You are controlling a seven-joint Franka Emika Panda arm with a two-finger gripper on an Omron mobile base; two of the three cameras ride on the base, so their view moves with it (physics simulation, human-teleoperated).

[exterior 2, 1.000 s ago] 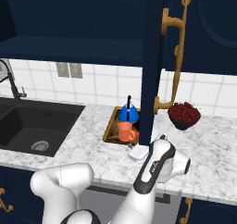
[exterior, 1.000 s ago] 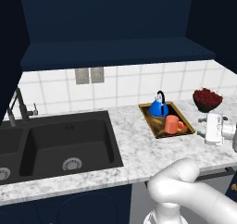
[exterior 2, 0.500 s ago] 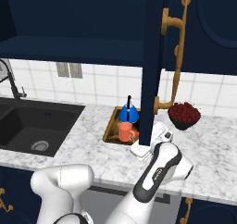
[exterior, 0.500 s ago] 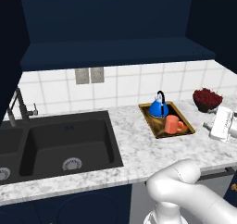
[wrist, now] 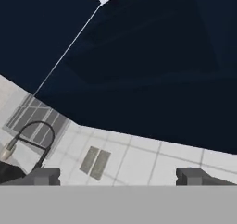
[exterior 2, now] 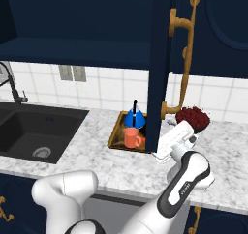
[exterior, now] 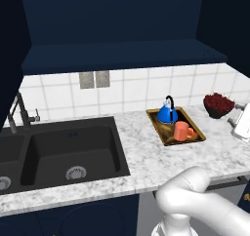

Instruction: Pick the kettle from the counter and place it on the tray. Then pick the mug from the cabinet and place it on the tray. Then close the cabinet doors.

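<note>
The blue kettle [exterior: 167, 114] [exterior 2: 134, 118] and the orange mug [exterior: 182, 131] [exterior 2: 131, 137] both stand on the wooden tray [exterior: 160, 131] [exterior 2: 115, 134], which rests on the marble counter [exterior: 146, 157]. Above them the navy cabinet [exterior: 122, 54] is open, its shelf bare. The right cabinet door [exterior 2: 159, 68] stands out edge-on, showing its brass handle [exterior 2: 182, 83]. My white hand [exterior 2: 177, 139] [exterior: 241, 125] hovers right of the tray, just behind that door's lower edge. In the hand view my gripper [wrist: 118, 177] is open, its fingertips [wrist: 42, 176] wide apart with nothing between them.
A dark bowl of red fruit [exterior: 218, 103] [exterior 2: 193, 118] sits right of the tray, close to my hand. The black double sink [exterior: 63, 149] and its faucet [exterior: 17, 114] lie to the left. A wall outlet [exterior: 94, 79] is on the tiles.
My hand has drawn away from the tray, moving right and upward toward the lower edge of the open right door. Kettle, mug and tray have stayed put.
</note>
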